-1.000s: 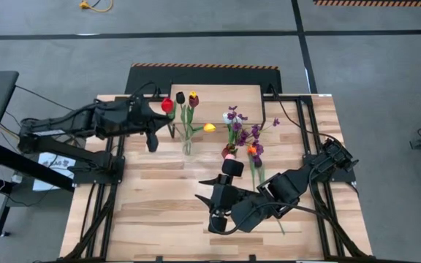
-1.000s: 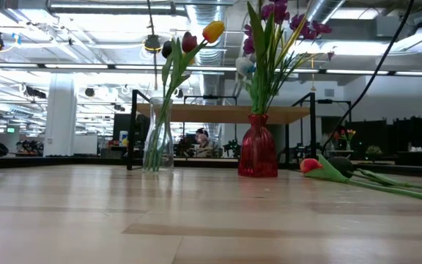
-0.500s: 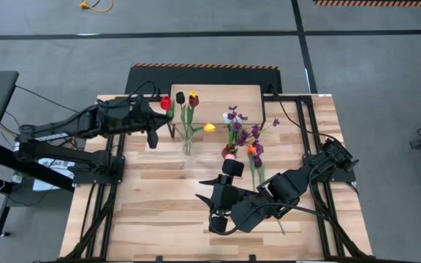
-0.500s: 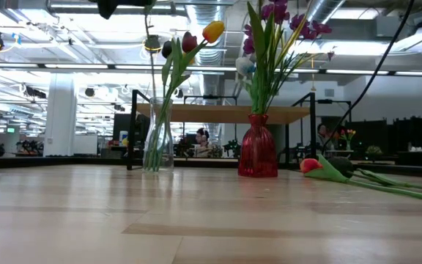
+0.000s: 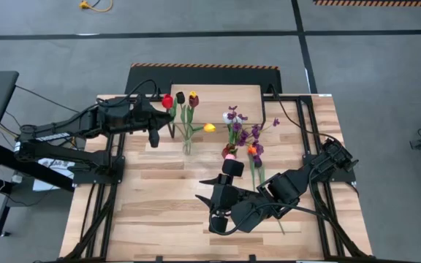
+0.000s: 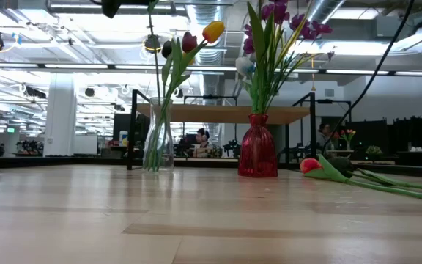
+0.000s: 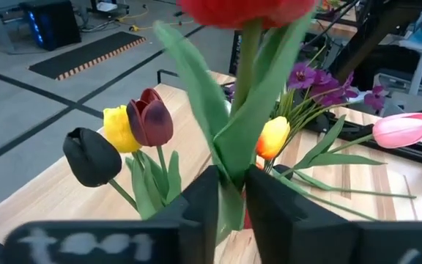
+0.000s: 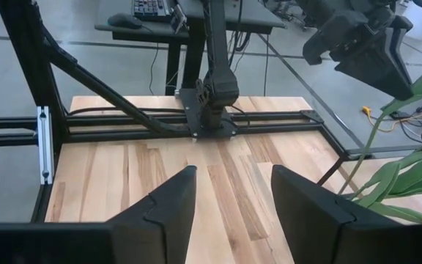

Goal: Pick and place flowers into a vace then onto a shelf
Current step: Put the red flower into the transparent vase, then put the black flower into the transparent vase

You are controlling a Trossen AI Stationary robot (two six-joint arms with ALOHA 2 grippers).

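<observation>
A big open workshop stretched behind the butcher-block table, ceiling lights glaring in the low view. And there was the red tulip, held by its green stem between the fingers of the left gripper, head up high near the clear glass vase! From above, that red head hung just beside the dark, maroon and yellow tulips already standing in that vase, by the left edge of the shelf. The stem trailed down from the slightly open jaws, and I could not tell whether its tip had reached the vase mouth.

Judging by its look, this flower was light and floppy: a thin bendy stem, soft leaves, a top-heavy head. A hold low on the stem, under the leaves, looked best; squeezing the head would likely crush it, and a high grip would let the tail swing wide of the narrow opening.

Moving outward, the red vase held purple sprigs and stood just beside the clear one. An orange tulip and a black one lay flat on the table near it, waiting. The right gripper hovered over bare wood at the table's front, fingers partly open, holding nothing.
</observation>
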